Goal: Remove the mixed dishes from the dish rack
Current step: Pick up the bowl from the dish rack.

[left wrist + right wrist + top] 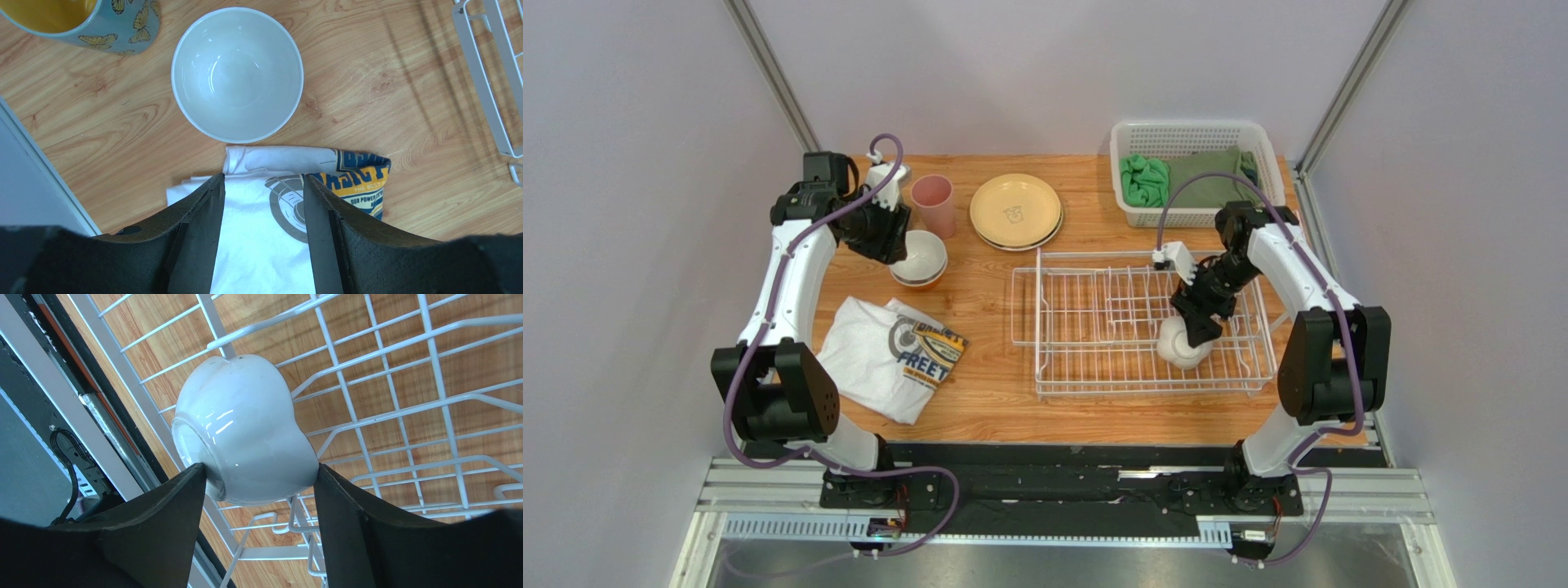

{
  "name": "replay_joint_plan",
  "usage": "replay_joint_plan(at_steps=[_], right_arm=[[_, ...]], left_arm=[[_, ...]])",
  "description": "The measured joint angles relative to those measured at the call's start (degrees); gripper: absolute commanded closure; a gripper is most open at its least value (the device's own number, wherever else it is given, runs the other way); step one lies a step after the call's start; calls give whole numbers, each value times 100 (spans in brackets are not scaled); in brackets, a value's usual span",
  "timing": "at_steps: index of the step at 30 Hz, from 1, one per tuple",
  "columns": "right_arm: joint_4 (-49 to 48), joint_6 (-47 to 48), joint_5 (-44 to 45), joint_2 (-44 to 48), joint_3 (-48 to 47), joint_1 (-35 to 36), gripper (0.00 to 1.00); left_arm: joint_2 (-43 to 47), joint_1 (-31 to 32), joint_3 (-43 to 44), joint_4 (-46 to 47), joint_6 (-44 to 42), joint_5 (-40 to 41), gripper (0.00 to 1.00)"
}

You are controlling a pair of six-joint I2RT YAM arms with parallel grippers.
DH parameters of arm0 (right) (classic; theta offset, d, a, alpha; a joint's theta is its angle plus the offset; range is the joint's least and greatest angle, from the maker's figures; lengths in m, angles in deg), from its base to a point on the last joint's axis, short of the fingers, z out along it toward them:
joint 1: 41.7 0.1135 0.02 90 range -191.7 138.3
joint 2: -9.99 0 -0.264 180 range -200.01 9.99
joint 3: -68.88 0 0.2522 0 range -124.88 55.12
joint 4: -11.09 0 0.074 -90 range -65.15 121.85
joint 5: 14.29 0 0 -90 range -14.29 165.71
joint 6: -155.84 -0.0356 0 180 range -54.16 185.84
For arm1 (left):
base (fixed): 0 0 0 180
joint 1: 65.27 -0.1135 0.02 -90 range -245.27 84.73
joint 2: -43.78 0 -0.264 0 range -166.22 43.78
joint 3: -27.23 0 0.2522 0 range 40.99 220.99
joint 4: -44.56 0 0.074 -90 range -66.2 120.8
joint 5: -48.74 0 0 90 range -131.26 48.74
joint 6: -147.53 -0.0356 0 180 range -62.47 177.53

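The rack (1143,325) is white wire with upright prongs and low sides, and it lies flat. In its near right corner a glossy white bowl (245,432) is tipped on its side, with the fingers of the right hand (258,471) touching it on both sides. Just beyond the rack's far left corner sits a stack of tan plates (1015,211), face up. Farther left of the rack stand a pink cup (934,205), a second bowl (237,73) that is white inside and mouth up, and a light-blue butterfly mug (92,21) that is yellow inside.
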Motion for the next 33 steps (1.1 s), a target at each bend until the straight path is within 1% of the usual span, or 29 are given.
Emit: replay_joint_plan(at_steps=[8,12,14,16,17,18,22,24,33], right_arm=[[55,-22,-83,162,0,-31,55],[76,-24,-81,197,0,-31,61],[85,-24,-83,234,0,-31,67],[85,-24,-83,271,0,-31,69],[85,-24,-83,280,0,-26,75],[83,-24,-83,286,0,-26,78],[81,-24,-83,313,0,-24,97],[72,-24,-83,332,0,-24,100],[61,-22,-85,411,0,15,100]], left_arm=[[0,0,0,-4,0,-2,41],[0,0,0,-22,0,0,41],[0,0,0,-33,0,-2,41],[0,0,0,-39,0,-2,41],[0,0,0,-39,0,-2,41],[0,0,0,-39,0,-2,41],[0,0,0,-42,0,-20,41],[2,0,0,-42,0,-24,41],[37,0,0,-81,0,-26,41]])
